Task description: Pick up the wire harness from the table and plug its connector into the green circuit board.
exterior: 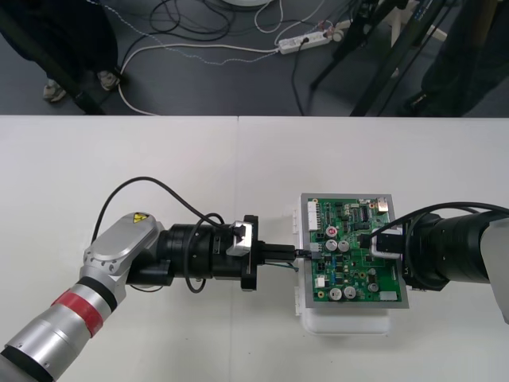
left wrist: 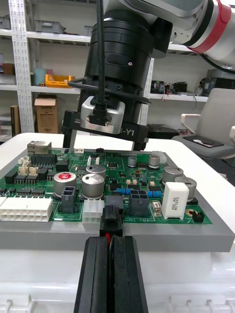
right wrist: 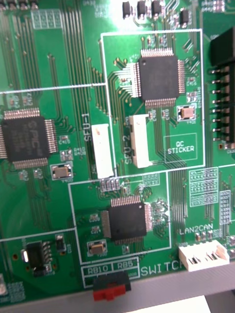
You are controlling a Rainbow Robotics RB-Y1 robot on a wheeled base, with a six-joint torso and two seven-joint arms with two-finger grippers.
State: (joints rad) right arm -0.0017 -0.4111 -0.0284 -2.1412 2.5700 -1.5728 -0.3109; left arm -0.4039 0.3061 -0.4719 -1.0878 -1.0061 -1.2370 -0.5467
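Clamping the one plug [left wrist: 111,221] between closed fingers, the left gripper [exterior: 291,253] holds it at the single board's [exterior: 354,278] left edge. The right gripper [exterior: 372,243] hovers above the board; I cannot tell its state.

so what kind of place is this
Probably a robotics or electronics test bench: a green circuit board on a plain light table, the left claw shut on a wire harness at the board's edge, a power strip on the floor.
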